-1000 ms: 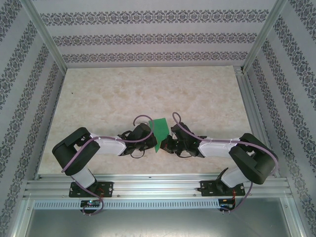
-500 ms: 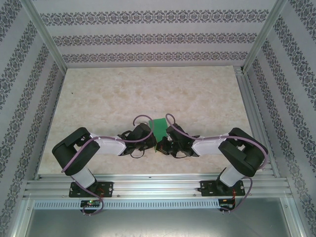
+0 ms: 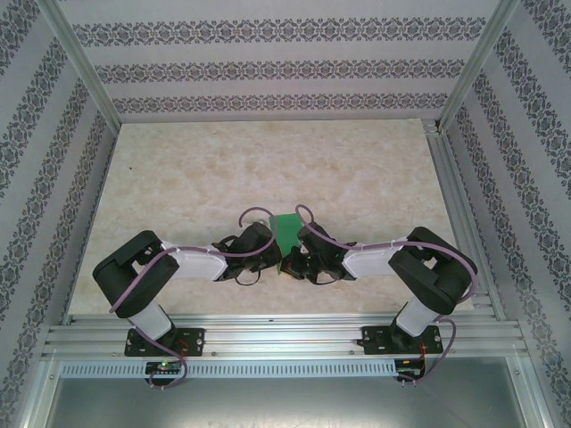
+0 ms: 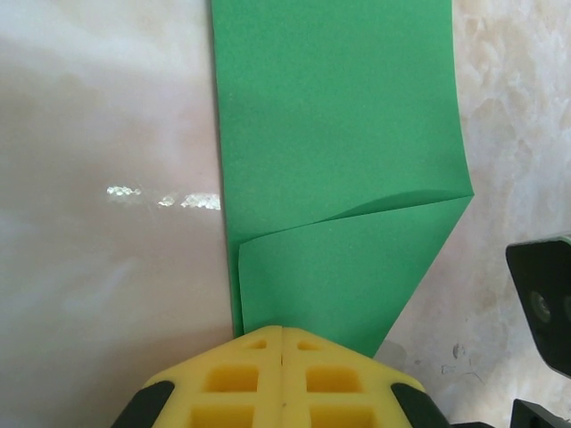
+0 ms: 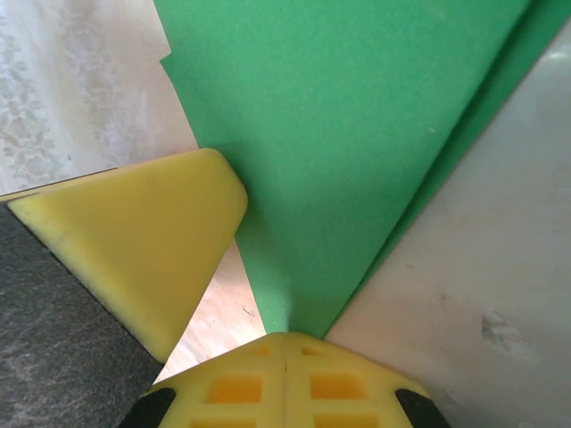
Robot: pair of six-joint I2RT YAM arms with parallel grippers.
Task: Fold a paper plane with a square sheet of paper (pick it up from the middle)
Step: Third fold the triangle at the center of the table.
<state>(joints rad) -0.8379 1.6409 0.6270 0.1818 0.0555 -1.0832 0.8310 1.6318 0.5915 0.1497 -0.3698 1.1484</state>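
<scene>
Left hand (image 4: 282, 346) and right hand (image 5: 285, 348) each pinch the partly folded green paper (image 4: 335, 125): light, floppy, easily crumpled; likely best held near creases.

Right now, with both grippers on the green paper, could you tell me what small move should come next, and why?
Probably slide the right gripper away from the left gripper, up along the fold's edge, pressing the crease: both look shut on the square sheet of paper, whose fold looks rounded, not creased.

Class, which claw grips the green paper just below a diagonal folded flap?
The left claw; the right claw pinches a narrowing tip of the paper instead.
</scene>
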